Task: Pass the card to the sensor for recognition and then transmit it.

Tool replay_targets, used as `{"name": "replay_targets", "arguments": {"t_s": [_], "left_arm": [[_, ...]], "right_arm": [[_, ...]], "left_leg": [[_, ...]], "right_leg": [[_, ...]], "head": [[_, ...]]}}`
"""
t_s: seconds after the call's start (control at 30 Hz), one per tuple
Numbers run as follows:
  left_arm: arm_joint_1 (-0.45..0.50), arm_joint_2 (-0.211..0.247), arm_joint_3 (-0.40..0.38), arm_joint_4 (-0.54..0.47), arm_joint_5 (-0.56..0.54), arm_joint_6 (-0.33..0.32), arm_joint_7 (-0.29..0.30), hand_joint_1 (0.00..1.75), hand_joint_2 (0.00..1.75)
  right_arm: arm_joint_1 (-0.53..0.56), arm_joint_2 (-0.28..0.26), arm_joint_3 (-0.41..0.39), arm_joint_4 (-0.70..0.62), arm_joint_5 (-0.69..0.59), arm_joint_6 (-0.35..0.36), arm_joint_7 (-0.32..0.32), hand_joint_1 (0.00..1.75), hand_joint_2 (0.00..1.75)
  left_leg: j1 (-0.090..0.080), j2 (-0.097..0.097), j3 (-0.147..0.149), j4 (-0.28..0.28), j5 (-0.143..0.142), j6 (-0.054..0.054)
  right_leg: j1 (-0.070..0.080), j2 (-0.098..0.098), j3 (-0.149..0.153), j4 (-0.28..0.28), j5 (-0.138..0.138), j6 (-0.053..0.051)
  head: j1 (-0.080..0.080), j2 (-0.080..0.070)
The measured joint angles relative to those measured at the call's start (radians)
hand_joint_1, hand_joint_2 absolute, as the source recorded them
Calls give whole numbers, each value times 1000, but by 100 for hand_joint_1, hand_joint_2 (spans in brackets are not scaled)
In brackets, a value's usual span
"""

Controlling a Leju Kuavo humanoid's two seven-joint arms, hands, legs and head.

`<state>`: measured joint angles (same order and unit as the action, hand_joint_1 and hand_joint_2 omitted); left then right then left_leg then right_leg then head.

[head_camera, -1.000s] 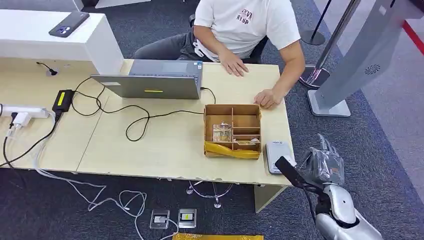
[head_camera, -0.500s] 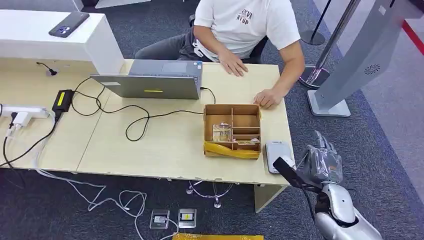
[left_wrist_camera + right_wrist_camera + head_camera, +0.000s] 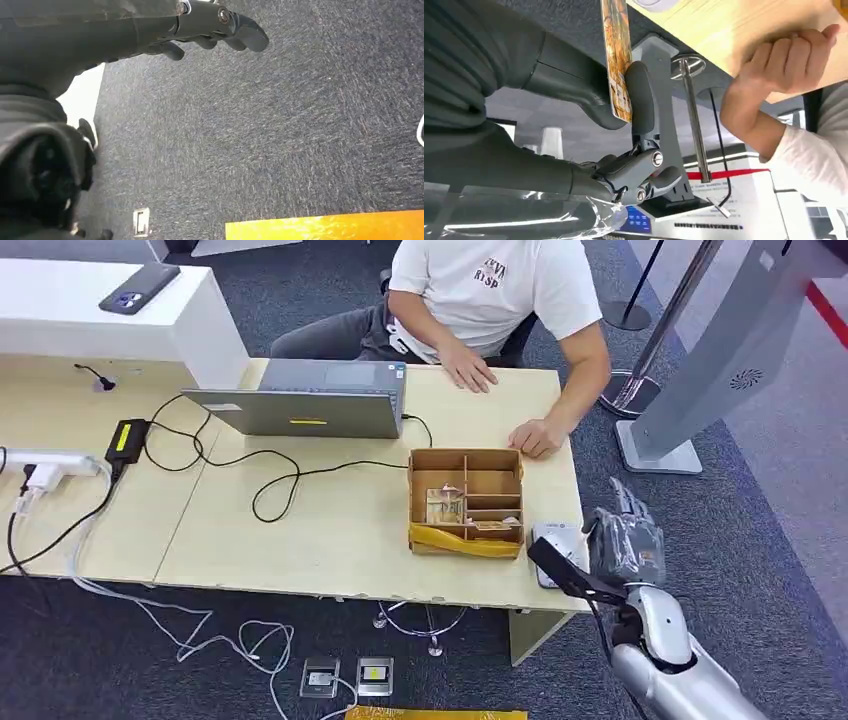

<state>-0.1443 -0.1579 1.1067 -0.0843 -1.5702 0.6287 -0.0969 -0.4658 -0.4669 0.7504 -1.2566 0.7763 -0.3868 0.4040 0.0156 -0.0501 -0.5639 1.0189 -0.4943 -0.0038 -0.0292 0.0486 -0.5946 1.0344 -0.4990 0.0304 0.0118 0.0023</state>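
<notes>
Between thumb and fingers of right hand [image 3: 622, 545], card [image 3: 616, 55] stayed pinched; hand had advanced, card edge now over sensor [image 3: 556, 550]. Recognition step imminent. Left hand [image 3: 210, 25] hung empty, fingers loosely curled.

the card [image 3: 616, 55] — thin, printed in orange and gold patterns — stands on edge, pinched between the thumb and a dark finger of the right hand [image 3: 622, 545]. the sensor [image 3: 556, 548], a small flat grey-white pad, lies at the table's near right corner, just beside the wooden box — the hand hovers at its right edge.
</notes>
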Motion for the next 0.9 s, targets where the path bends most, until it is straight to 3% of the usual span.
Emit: {"name": "replay_targets", "arguments": {"t_s": [0.9], "left_arm": [[0, 0, 0, 3, 0, 3, 8, 0, 0]], "right_arm": [[-4, 47, 2, 79, -36, 1, -27, 175, 175]], "left_leg": [[0, 0, 0, 0, 0, 0]], "right_leg": [[0, 0, 0, 0, 0, 0]], "head": [[0, 0]]}}
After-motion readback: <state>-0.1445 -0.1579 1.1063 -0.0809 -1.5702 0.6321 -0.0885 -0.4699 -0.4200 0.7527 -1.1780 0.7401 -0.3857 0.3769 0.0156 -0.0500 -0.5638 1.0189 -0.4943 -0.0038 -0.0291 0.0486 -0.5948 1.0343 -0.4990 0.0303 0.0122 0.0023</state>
